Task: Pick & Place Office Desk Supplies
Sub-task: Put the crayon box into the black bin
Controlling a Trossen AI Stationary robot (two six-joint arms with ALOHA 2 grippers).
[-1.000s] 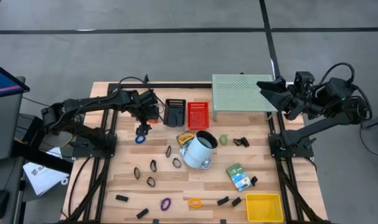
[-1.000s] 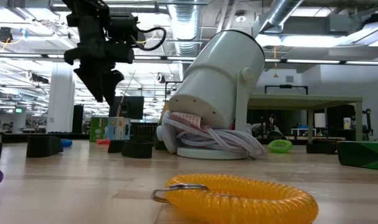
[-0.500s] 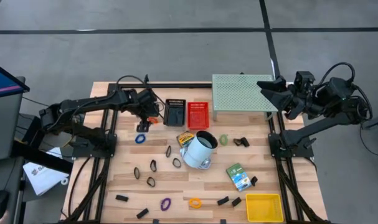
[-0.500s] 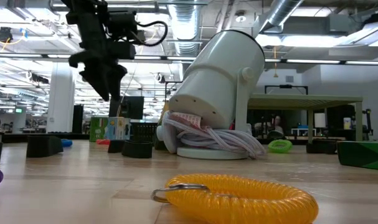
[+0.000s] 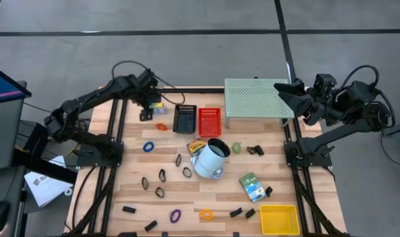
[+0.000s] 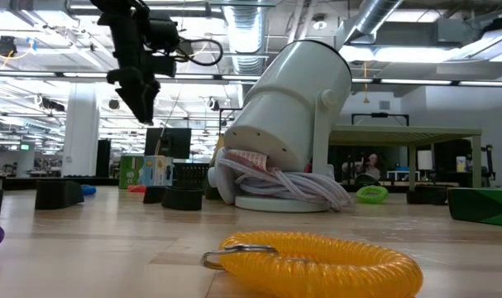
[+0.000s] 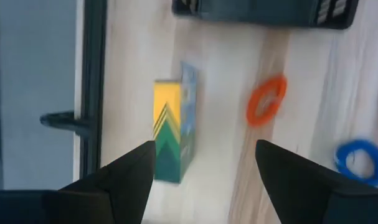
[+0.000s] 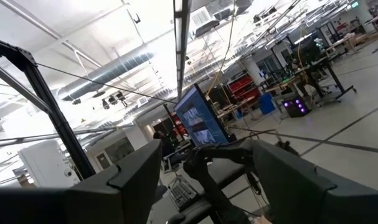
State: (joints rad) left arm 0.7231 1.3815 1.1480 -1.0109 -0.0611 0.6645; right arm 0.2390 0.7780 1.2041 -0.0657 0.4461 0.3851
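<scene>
My left gripper [image 5: 145, 113] hangs open above the table's far left corner, pointing down, with nothing between its fingers. Below it stands a yellow-green crayon box [image 7: 170, 134], resting on one long side on the wood. An orange ring [image 7: 266, 109] and a blue ring [image 7: 360, 162] lie flat nearby. More crayon boxes [image 5: 196, 145] [image 5: 252, 187], rings [image 5: 175, 215] and black binder clips [image 5: 255, 151] are scattered over the table. My right gripper [image 5: 285, 94] waits open, raised over the far right edge.
A black tray [image 5: 184, 119] and a red tray [image 5: 209, 121] stand side by side at the far middle, next to a green perforated platform [image 5: 256, 99]. A white tipped lamp [image 5: 209, 158] lies mid-table. A yellow tray [image 5: 279, 219] sits at the near right.
My left gripper has risen and swung from above the blue ring toward the table's far left corner, turning somewhat as it went. It stays open. The orange ring it had stood over now shows uncovered.
</scene>
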